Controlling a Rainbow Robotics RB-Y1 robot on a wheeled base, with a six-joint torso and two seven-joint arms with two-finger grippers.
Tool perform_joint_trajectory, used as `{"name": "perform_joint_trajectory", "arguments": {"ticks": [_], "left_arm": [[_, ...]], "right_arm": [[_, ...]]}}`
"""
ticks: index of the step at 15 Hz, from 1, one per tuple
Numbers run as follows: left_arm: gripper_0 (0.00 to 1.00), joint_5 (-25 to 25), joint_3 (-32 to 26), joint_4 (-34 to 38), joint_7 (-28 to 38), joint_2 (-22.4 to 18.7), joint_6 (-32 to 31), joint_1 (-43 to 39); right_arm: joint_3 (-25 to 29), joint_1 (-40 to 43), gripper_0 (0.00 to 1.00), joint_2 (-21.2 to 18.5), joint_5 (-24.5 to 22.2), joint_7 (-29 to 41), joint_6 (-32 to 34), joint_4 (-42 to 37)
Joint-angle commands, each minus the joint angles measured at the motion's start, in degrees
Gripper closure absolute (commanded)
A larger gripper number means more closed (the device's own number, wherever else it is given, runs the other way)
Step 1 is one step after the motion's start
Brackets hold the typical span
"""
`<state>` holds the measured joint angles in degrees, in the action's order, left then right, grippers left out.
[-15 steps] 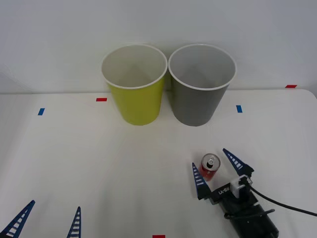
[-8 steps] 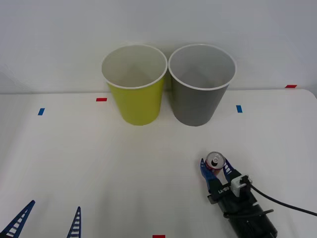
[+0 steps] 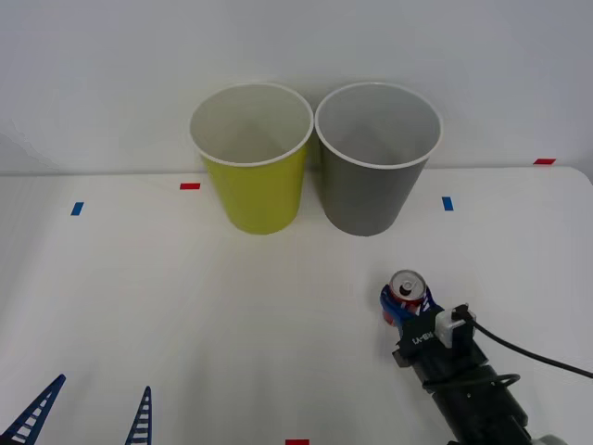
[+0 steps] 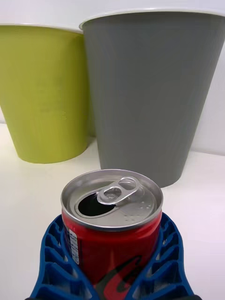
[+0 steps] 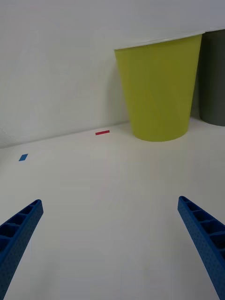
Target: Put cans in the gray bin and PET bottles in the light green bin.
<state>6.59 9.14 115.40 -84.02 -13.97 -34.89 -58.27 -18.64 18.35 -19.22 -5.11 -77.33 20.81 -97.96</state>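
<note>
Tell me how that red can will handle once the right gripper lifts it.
The can has an open mouth, so it is probably light and might dent if squeezed hard. The right gripper is shut around its smooth round body; it could slip or twist. Tilted, any leftover liquid may spill.

White table (image 3: 185, 297), red and blue tape marks (small), pale wall (image 3: 93, 74)

— What of the red can (image 4: 112, 225) stays unseen?
— Its lower body, wrapped by the right gripper's (image 3: 405, 309) blue fingers (image 4: 56, 262) and cropped by the frame.
— And beyond the gripper?
— The gray bin's (image 4: 152, 89) far side runs off the picture's edge.
</note>
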Motion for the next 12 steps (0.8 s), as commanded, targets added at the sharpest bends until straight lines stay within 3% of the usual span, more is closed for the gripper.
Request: {"name": "perform_joint_trajectory", "arguments": {"ticks": [1, 6, 12], "left_arm": [[0.00, 0.0, 0.0, 0.0, 0.0, 0.0, 0.0, 0.0], [0.00, 0.0, 0.0, 0.0, 0.0, 0.0, 0.0, 0.0], [0.00, 0.0, 0.0, 0.0, 0.0, 0.0, 0.0, 0.0]], "right_arm": [[0.2, 2.3, 1.00, -4.5, 5.2, 0.3, -14.5, -13.3], [2.6, 1.8, 1.00, -7.8, 7.7, 1.3, -34.0, -27.6], [5.1, -2.4, 1.00, -6.4, 9.2, 3.2, -57.3, -41.9]]}}
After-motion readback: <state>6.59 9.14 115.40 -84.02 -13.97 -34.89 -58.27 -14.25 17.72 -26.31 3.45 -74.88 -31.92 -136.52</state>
